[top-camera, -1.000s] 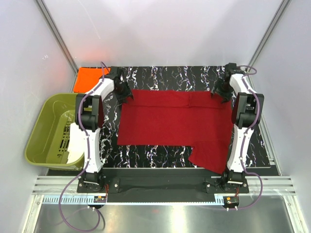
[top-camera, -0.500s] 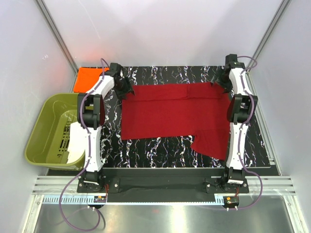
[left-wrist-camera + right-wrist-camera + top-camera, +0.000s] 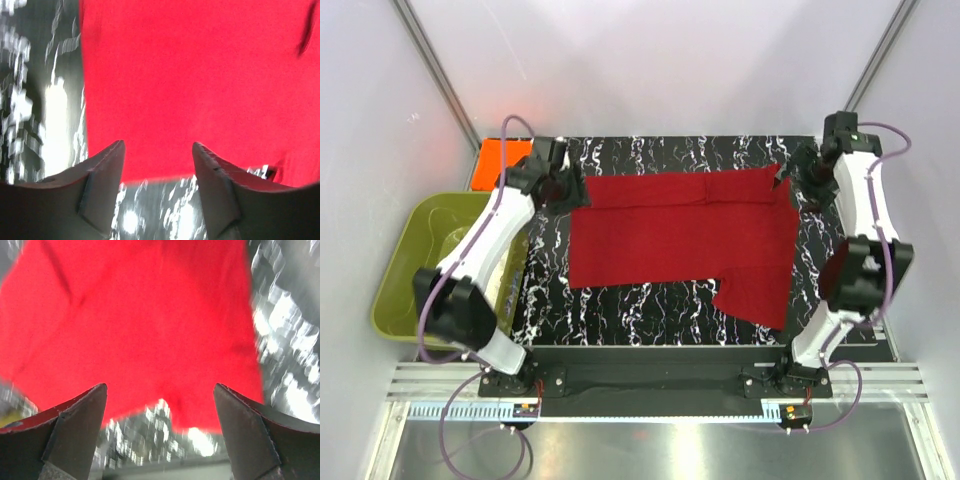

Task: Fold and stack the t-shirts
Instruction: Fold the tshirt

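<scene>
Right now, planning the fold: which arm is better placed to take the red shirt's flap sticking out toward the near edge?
Right, likely: the flap lies on its side, the right gripper is open; the left gripper sits far-left.

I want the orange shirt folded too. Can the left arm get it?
Probably yes: the orange shirt lies uncovered right beside the open, empty left gripper.
</scene>
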Motion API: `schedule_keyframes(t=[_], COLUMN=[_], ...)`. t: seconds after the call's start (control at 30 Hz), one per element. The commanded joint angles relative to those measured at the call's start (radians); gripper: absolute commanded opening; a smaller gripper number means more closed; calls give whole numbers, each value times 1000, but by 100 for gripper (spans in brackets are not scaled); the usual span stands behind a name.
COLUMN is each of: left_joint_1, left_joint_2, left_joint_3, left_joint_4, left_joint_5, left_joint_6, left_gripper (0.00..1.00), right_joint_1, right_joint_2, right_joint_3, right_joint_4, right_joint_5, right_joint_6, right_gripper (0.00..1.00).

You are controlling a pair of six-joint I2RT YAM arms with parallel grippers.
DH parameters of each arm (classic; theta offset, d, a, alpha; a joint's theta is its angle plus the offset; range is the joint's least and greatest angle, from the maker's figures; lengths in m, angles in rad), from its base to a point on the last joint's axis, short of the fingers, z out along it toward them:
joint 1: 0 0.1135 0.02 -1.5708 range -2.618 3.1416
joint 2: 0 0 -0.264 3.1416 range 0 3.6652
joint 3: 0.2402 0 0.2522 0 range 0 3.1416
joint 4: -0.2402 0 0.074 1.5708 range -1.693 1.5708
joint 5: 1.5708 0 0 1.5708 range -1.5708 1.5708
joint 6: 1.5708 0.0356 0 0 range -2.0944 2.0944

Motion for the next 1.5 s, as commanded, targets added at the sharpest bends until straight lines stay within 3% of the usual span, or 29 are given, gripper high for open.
schedule_keyframes(t=[0.0,0.17,0.33,0.57,0.87,1.47], left_joint_1=[14,14,22,56,77,79], left_joint_2=[-110,-236,-230,-172,-103,-112], left_joint_3=[-249,-440,-563,-677,-704,-701], left_joint_4=[-13,17,52,159,254,107], left_joint_5=[-91,-114,-87,-50,24,20], left_joint_6=[-74,-143,-208,-226,-208,-226], left_gripper=[50,46,53,53,50,45], right_joint_1=[27,55,52,23,-92,-169], right_joint_2=[-131,-326,-436,-495,-527,-447], right_joint_3=[-175,-468,-668,-728,-783,-826], right_joint_4=[18,67,88,77,67,31], right_joint_5=[-167,-218,-247,-162,-160,-62], right_joint_6=[33,38,55,131,220,339], right_gripper=[94,86,84,86,86,87])
